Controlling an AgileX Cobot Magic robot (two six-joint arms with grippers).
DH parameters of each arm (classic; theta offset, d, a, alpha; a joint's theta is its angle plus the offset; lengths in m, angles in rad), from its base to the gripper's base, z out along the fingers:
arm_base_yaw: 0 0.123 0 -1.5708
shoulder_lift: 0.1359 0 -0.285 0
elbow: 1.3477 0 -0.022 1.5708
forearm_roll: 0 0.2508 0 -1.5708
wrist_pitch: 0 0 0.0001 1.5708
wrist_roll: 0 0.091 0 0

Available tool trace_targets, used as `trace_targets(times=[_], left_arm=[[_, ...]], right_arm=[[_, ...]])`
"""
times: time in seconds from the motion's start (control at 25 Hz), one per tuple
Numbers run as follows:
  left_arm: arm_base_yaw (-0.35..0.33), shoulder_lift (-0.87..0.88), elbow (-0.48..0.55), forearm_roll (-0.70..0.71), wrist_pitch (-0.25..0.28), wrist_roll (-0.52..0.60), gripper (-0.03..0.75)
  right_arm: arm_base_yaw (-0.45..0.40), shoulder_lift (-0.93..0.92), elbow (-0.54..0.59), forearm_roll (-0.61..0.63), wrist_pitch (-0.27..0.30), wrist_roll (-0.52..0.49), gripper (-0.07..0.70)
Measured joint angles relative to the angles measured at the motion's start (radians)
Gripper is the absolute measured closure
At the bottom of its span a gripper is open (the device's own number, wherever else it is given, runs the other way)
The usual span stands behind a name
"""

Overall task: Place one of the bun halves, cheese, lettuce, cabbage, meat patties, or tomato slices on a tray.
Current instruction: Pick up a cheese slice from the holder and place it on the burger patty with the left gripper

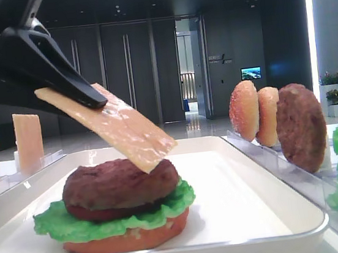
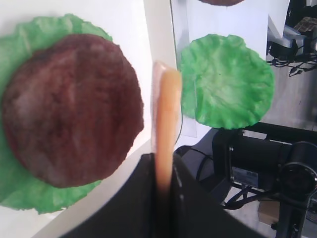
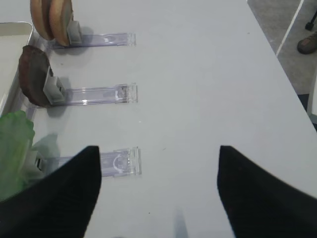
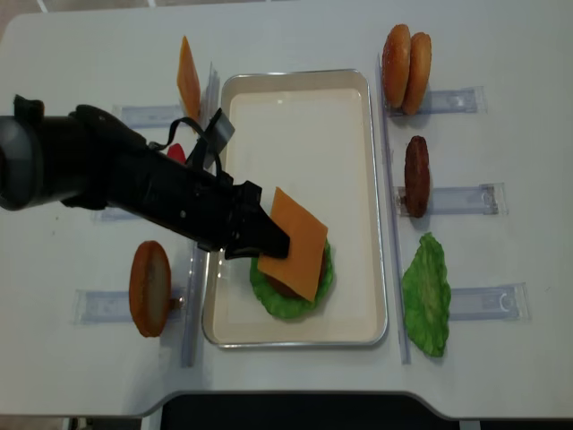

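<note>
The black left gripper [image 4: 269, 240] is clamped tight on one edge of the thin, pale orange square cheese slice [image 4: 295, 242], its jaws pressed flat against both faces; in the left wrist view the slice shows edge-on, rising from between the dark fingers [image 2: 185, 198]. The slice slopes down from the grip, and in the high exterior view its free lower corner lies at the top of the thick, dark brown round meat patty [image 1: 119, 182]; whether it touches there cannot be told. That patty sits on a ruffled bright green lettuce leaf [image 1: 57, 223], with a red layer under it, on an orange-brown flat bun base [image 1: 127, 239], all stacked in the near part of the large white rectangular tray [image 4: 295, 116].

The black right gripper [image 3: 158, 171] hangs over the white table [image 3: 208, 74] with its jaws spread wide and nothing between them, just beside clear plastic racks [image 3: 119, 161].

To the right of the tray, the racks hold a pair of golden-tan bun halves [image 4: 406, 55], a second brown patty [image 4: 416, 175] and another green lettuce leaf [image 4: 427, 294]. On the left stand a spare cheese slice [image 4: 188, 79] and a lone tan bun half [image 4: 149, 287].

A small sign on the far wall is too blurred to read.
</note>
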Motion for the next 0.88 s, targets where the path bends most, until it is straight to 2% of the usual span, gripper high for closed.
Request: trace_targets(times=[0.88], left_arm=[[0.000, 0.020, 0.000, 0.032, -0.042, 0.012, 0.684]], right_arm=[[0.000, 0.000, 0.000, 0.000, 0.000, 0.000, 0.155]])
